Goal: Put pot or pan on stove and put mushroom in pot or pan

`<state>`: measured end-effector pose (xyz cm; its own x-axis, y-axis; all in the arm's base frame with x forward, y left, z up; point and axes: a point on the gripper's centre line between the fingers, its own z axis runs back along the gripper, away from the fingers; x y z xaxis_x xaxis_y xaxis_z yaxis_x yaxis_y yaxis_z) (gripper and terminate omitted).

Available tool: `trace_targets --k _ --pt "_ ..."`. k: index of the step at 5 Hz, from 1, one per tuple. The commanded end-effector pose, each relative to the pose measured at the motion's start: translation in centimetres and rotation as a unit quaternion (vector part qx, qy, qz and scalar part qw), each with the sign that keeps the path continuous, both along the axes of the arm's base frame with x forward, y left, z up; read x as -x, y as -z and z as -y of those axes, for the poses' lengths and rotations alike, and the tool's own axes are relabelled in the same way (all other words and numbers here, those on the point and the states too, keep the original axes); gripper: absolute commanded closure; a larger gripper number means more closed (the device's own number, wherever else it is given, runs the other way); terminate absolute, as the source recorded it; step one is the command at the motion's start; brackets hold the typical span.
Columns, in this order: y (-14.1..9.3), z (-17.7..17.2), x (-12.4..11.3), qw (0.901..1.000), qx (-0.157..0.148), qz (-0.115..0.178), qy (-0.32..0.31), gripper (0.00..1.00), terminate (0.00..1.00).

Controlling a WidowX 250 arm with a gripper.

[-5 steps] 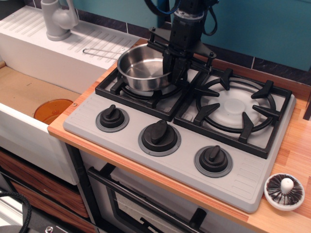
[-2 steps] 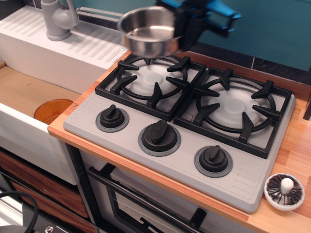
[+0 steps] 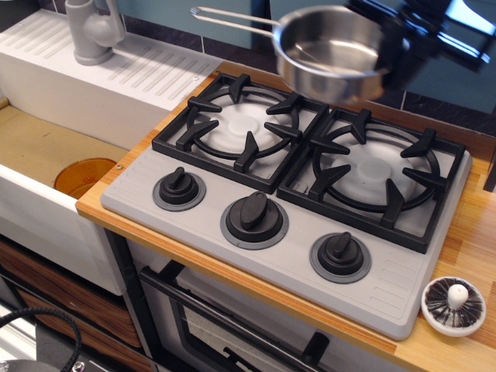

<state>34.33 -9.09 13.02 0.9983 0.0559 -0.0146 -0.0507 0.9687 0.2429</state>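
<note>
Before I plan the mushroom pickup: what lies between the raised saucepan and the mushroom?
In the one view, the right burner grate and the bare front right corner of the stove lie between saucepan and mushroom.

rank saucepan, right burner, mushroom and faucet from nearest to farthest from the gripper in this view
1. Saucepan: held in the air at the blurred gripper, top right.
2. Right burner: just below the gripper.
3. Mushroom and faucet: both far off, too close to call; mushroom at the front right on the counter, faucet at the far left by the sink.
</note>
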Motion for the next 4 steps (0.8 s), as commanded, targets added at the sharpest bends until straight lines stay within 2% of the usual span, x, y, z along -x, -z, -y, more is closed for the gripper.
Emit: trace_targets --k 1,3,4 --pt "0.8 2.2 -2.0 0.9986 0.004 0.053 0.001 1.0 0.0" --pt "3.8 3.4 -2.4 0.9974 0.003 0.072 -0.01 1.0 0.0" --pt "4.7 3.9 -2.1 0.9974 0.003 0.07 -0.015 1.0 0.0"
